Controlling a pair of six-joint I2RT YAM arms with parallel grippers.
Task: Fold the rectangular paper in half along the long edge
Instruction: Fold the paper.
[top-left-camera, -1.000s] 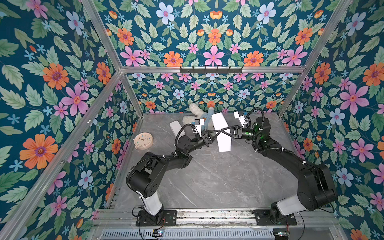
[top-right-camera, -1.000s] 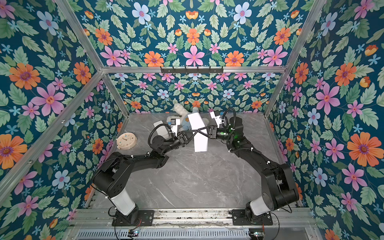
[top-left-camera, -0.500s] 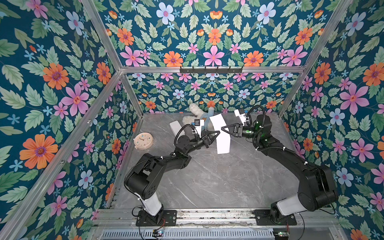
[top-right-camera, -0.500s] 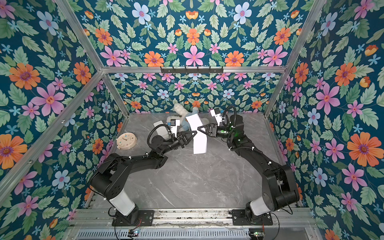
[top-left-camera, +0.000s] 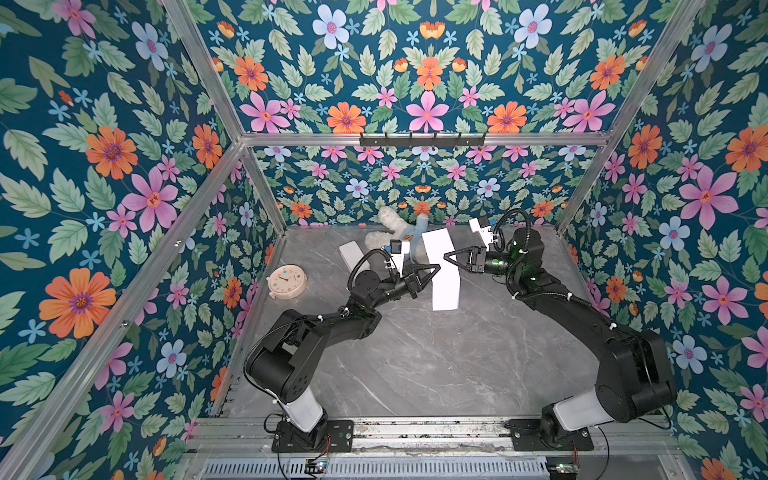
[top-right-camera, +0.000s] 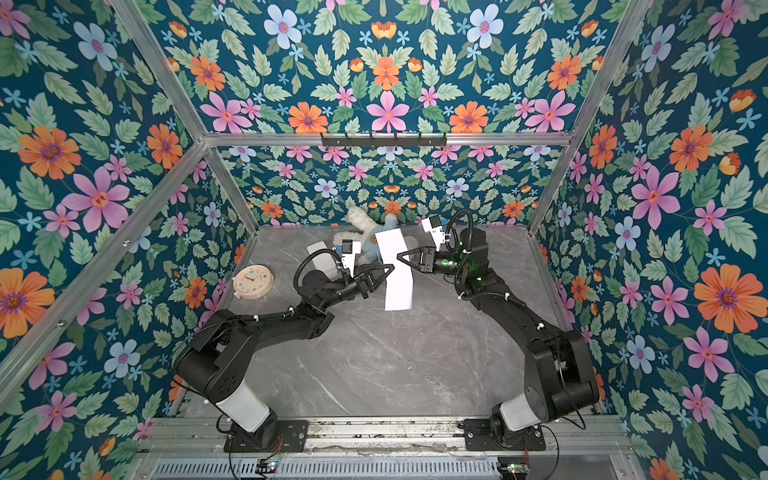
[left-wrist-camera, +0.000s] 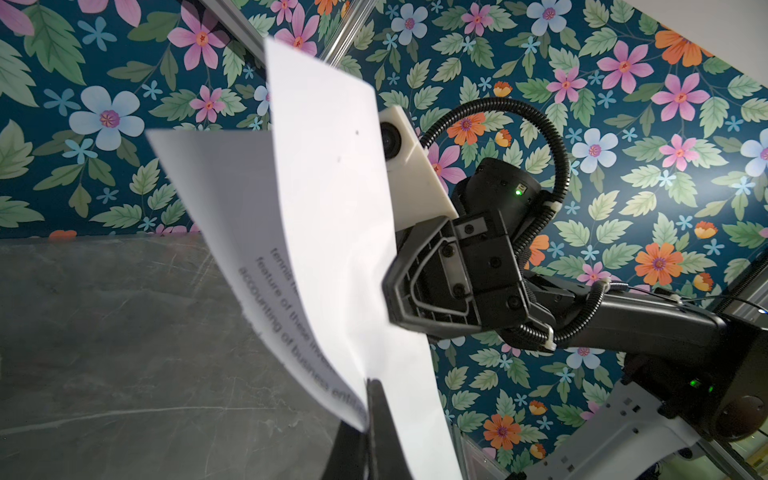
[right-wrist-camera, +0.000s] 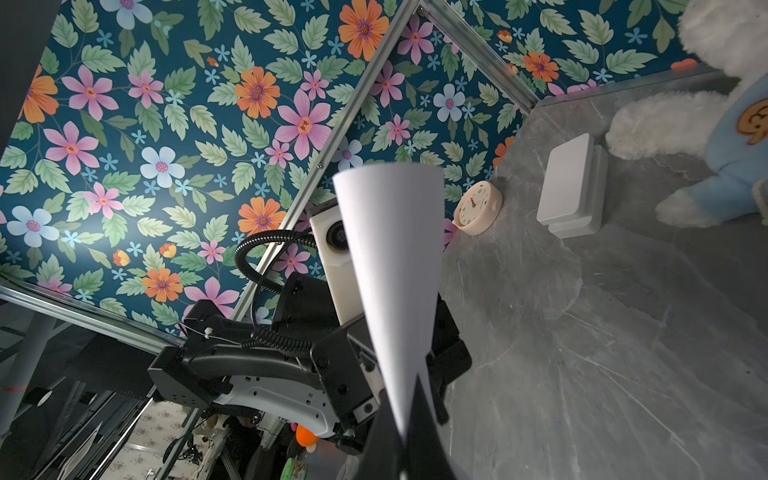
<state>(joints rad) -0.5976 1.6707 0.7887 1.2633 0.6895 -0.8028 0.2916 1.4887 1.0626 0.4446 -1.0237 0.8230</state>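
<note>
Above table (top-left-camera: 415, 365) | left claw (top-left-camera: 437, 267) clamps paper (top-left-camera: 445, 291) | right claw (top-left-camera: 446, 255) clamps it too

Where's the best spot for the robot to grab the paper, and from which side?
By its thin long edges, about halfway along, with each gripper coming from its own side. The paper hangs curled in the air between the left gripper and the right gripper, so only its edges fit between the jaws. Both grippers pinch it there now.
</note>
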